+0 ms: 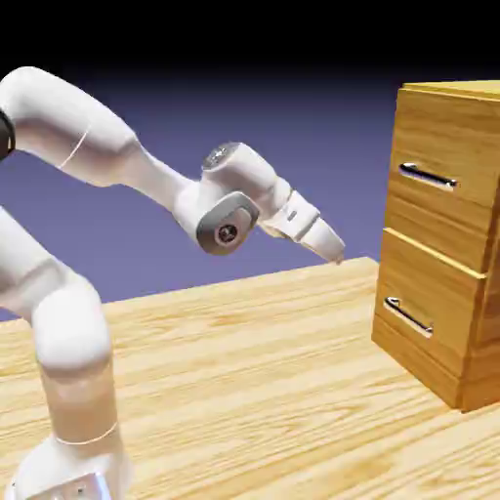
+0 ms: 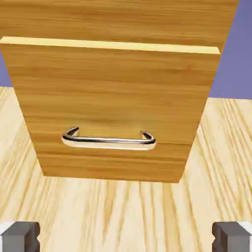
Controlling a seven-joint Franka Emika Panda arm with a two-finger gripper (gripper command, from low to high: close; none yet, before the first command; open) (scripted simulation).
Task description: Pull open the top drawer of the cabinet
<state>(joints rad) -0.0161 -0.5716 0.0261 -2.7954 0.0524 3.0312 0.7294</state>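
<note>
Ext. view: upper right, top drawer [image 1: 447, 181] shut in cabinet [image 1: 439, 283], above and beyond gripper [image 1: 337, 259], well apart; fingers angled down toward lower drawer [image 1: 420, 303]. Hand view: tips spread wide, nothing between; lower handle [image 2: 109, 143] ahead, so probably raise first, then fwd.

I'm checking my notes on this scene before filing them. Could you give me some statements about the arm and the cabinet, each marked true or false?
1. The jaws are open. True.
2. The top drawer is pulled out. False: its front sits closed against the cabinet.
3. Each drawer has a silver bar handle. True.
4. The jaws are gripping the lower drawer's handle. False: they hold nothing and are away from it.
5. The cabinet stands on a wooden table. True.
6. The arm is black. False: it is mostly white.
</note>
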